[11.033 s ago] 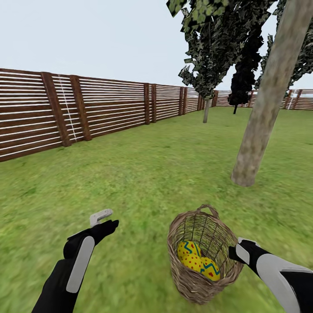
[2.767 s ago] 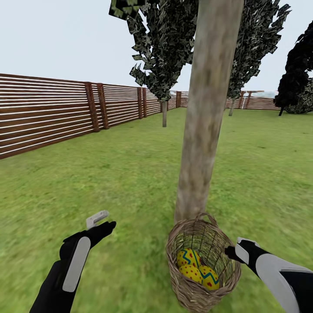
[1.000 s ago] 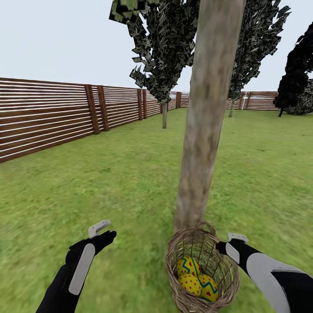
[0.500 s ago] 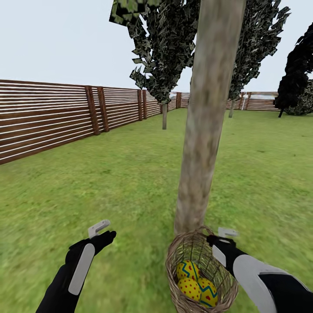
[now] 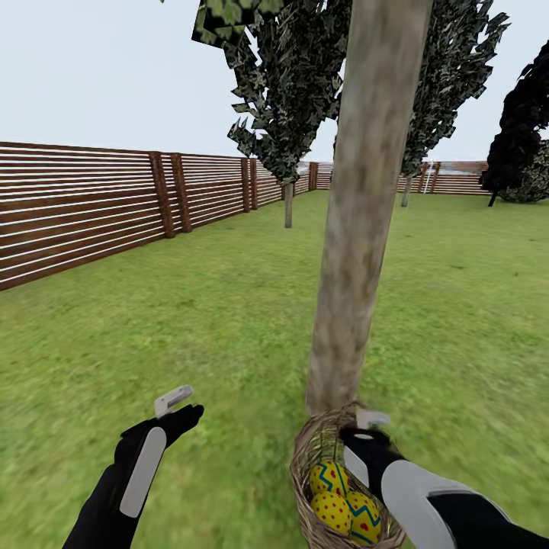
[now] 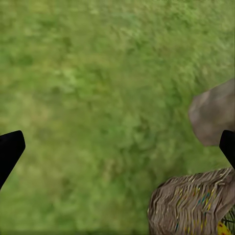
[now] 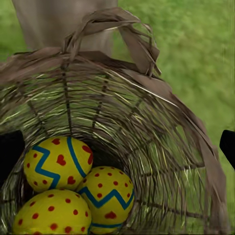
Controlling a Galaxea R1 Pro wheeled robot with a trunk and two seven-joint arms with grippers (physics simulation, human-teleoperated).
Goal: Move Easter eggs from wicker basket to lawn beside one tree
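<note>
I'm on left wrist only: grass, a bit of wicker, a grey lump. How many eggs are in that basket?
Observer: Three Easter eggs, all lying in the bottom of the wicker basket; the right wrist view looks straight in.
Operator: Where's the right hand?
Observer: The right hand sits over the basket's mouth in the head view, above the eggs.
Operator: And the grey lump?
Observer: It's the foot of the tree trunk; the basket sits right at its base on the lawn.
</note>
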